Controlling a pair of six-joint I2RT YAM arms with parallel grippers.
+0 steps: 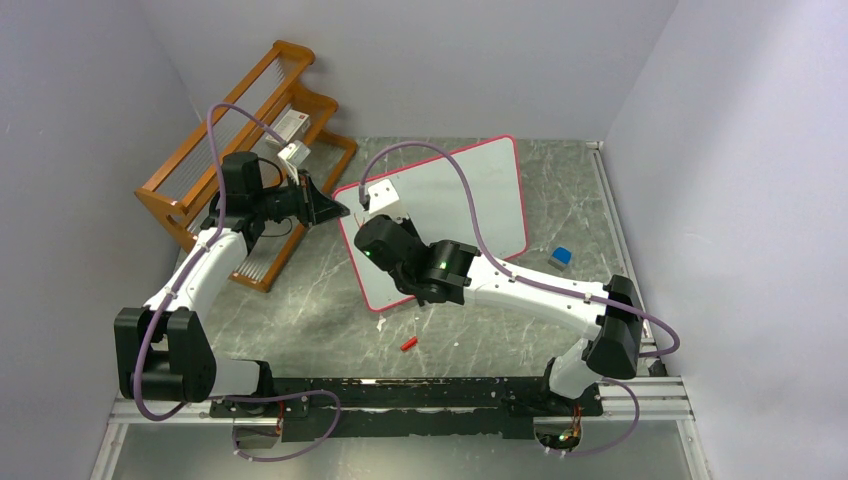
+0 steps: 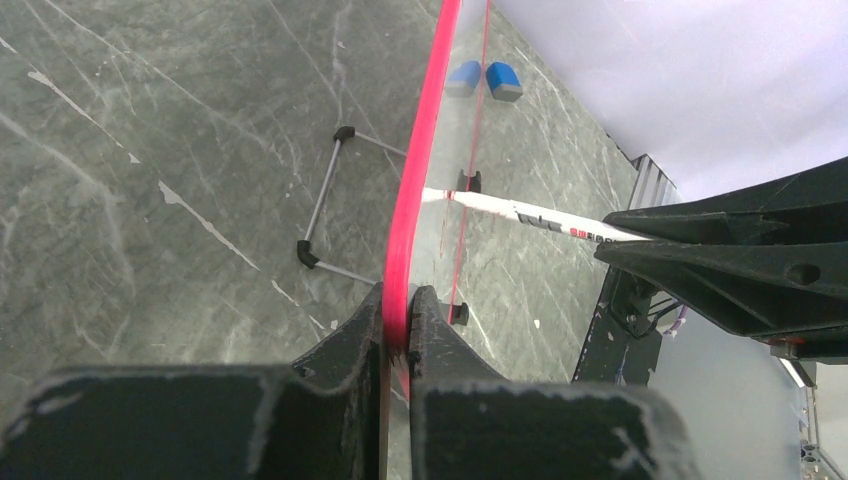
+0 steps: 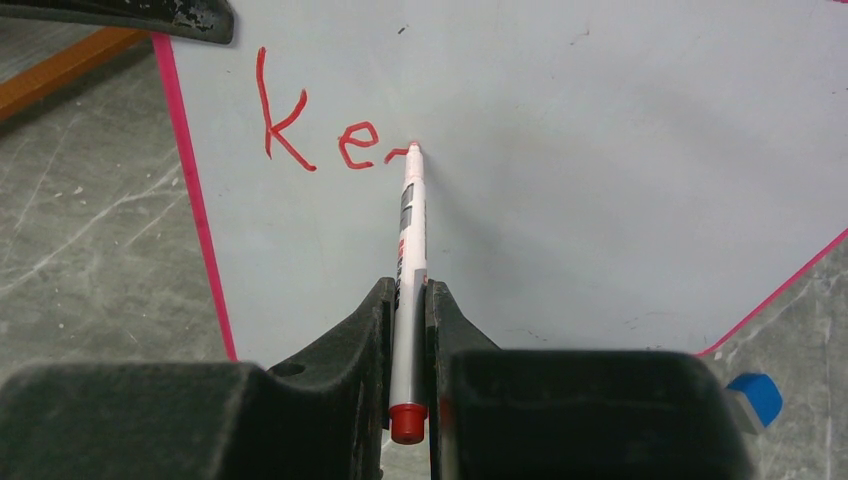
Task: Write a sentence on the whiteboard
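You had the left gripper closed tight on the thin red-pink frame of the large flat white whiteboard, pinching its left edge between both fingers. The board stood in the middle of the grey-green marbled tabletop, propped at a tilt on a thin wire stand with black tips that rested on the table behind it. It sat just right of the slatted orange-brown wooden rack.

Your right gripper was narrowed around a slim white marker with a red end plug. The barrel was clamped between the two black fingers, pointing away from the wrist. The marker's red tip touched the white surface near the board's upper left.

The red handwritten sentence was only begun. A capital "K" and a small "e" were readable, and a short stroke started the next letter right at the marker tip. The rest of the white face was blank apart from faint specks.

A small blue block eraser lay on the table near the board's lower right corner, apart from it. A small red object lay on the tabletop in front of the board's near corner, between the board and the arms' bases.
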